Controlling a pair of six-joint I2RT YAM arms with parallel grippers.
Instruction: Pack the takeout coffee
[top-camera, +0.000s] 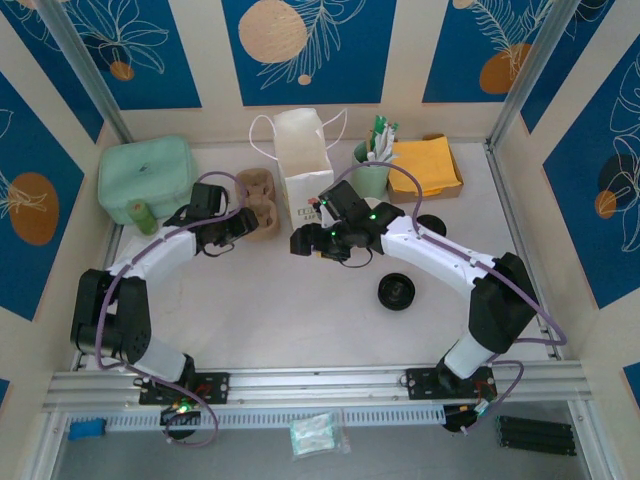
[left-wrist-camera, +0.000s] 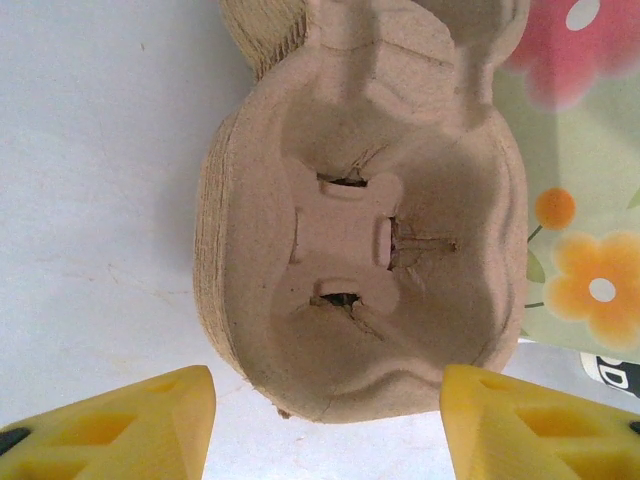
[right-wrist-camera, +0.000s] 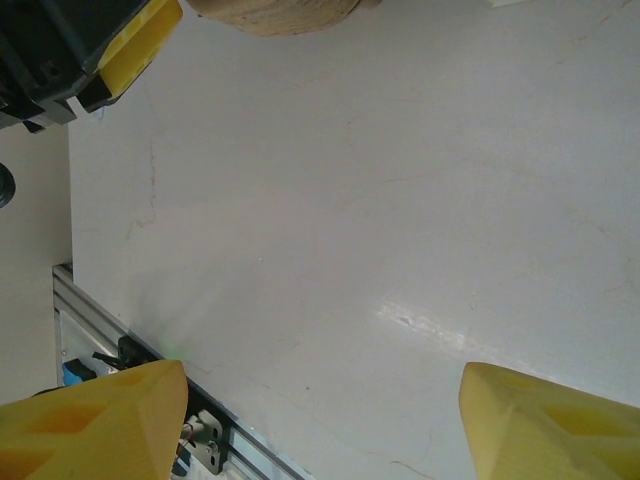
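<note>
In front of the cup carrier (top-camera: 258, 203) the table (top-camera: 300, 330) is bare and wide, so a gripper can pass freely there. The white paper bag (top-camera: 303, 150) stands tall just right of the carrier and blocks that side. A mint green box (top-camera: 145, 170) sits left of it. The left gripper (left-wrist-camera: 325, 392) hangs over the carrier's front edge with the right gripper (right-wrist-camera: 322, 385) near, so that spot is crowded. A black lid (top-camera: 397, 292) lies farther right and front.
</note>
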